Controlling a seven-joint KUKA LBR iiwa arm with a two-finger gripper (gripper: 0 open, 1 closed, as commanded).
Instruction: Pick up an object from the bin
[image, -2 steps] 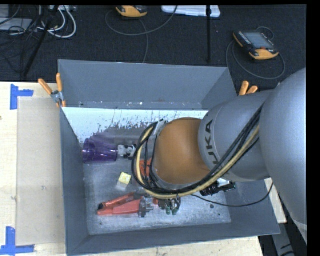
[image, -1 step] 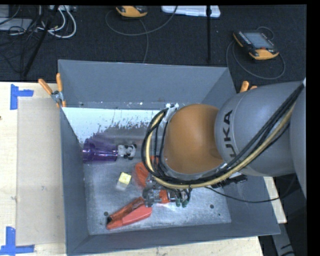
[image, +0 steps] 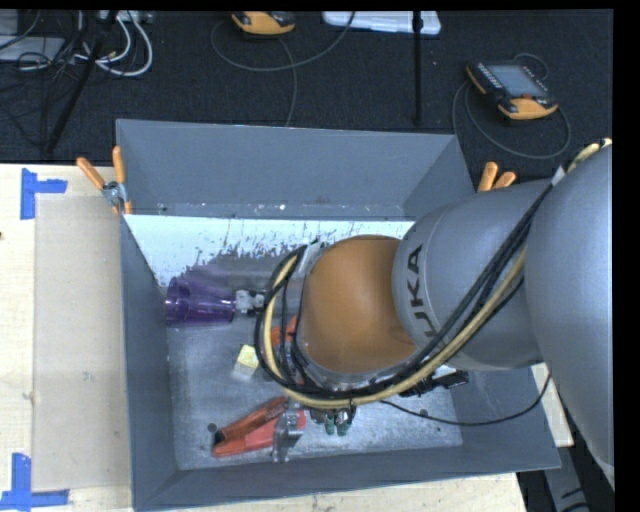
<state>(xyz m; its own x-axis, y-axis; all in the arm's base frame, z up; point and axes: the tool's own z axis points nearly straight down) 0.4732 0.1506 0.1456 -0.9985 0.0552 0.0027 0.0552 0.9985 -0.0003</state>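
A little of my gripper (image: 297, 418) shows low in the bin's front middle, the rest hidden under the arm's wrist. It sits right at the right end of a red and orange hand tool (image: 248, 432) lying flat near the front wall. Whether it touches the tool I cannot tell. A small pale yellow block (image: 246, 361) lies just left of the wrist. Further left, a translucent purple cup (image: 198, 302) lies on its side by the left wall.
The arm and its orange wrist cover, ringed by cables, hide the bin's middle and right. A thin black cable trails over the floor at the front right. Bare floor shows at the front left corner.
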